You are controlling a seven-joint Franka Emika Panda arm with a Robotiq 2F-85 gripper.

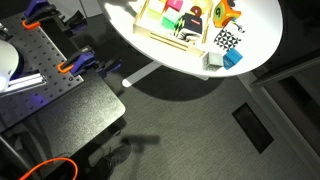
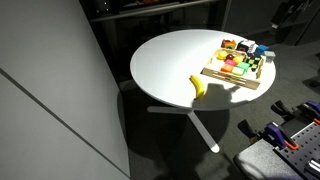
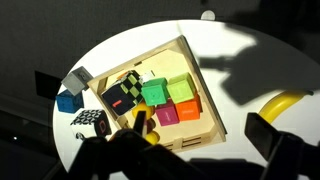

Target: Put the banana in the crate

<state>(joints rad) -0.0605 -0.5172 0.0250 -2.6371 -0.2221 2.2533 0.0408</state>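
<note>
Yellow banana (image 2: 199, 88) lies beside the crate (image 2: 226, 79) in an exterior view

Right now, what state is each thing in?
banana: lying on the table, outside the crate
crate: upright, coloured blocks inside
gripper: open, empty
checkered cube: on the table, outside the crate

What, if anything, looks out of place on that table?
Only the banana: it lies alone on the bare table, apart from the crate, while the other toys sit in or beside it. Nothing looks spilled or damaged.
</note>
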